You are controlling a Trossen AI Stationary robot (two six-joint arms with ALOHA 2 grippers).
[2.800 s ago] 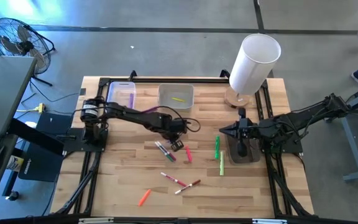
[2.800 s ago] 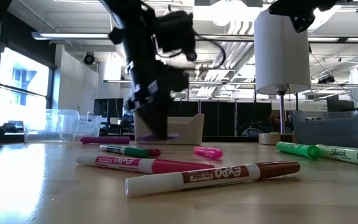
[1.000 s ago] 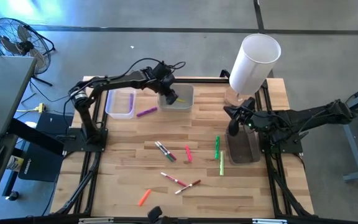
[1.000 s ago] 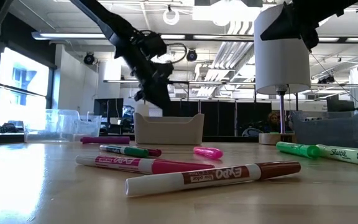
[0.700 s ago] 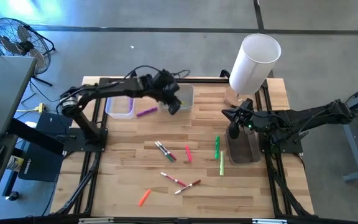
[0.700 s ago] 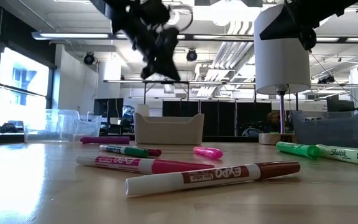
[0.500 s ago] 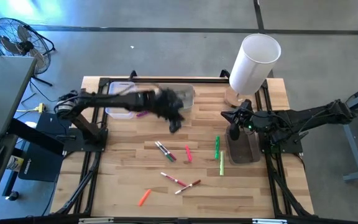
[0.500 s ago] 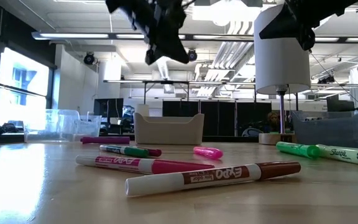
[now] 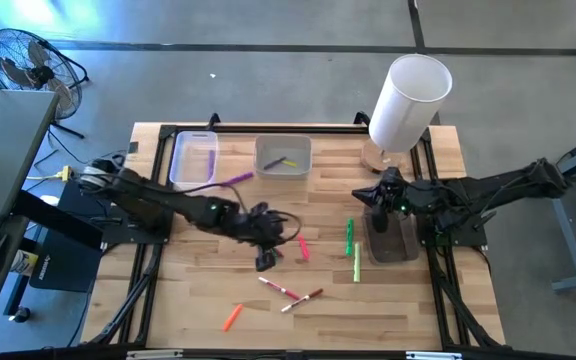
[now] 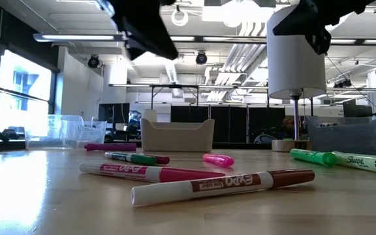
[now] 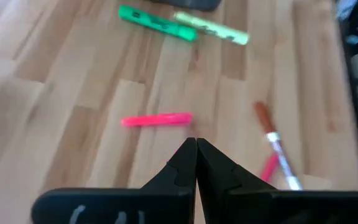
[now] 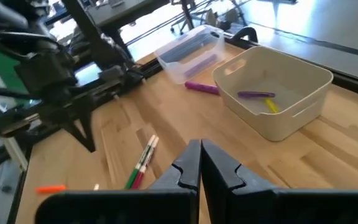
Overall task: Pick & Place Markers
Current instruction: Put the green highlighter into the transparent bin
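Markers lie scattered on the wooden table: a pink one, a green one, a yellow-green one, two white-bodied ones, an orange one and a purple one. A green-and-red pair lies by my left gripper. A purple marker and a yellow marker lie in the white bin. My left gripper hangs shut and empty above the table's middle, left of the pink marker. My right gripper waits shut and empty at the right.
A clear bin stands left of the white bin at the far edge. A tall white cylinder on a round wooden base stands at the far right. A dark tray lies under my right arm. Black rails run along both table sides.
My left gripper has swung from above the white bin toward the table's near edge and now hangs over the markers in the middle. My right arm has kept almost still.
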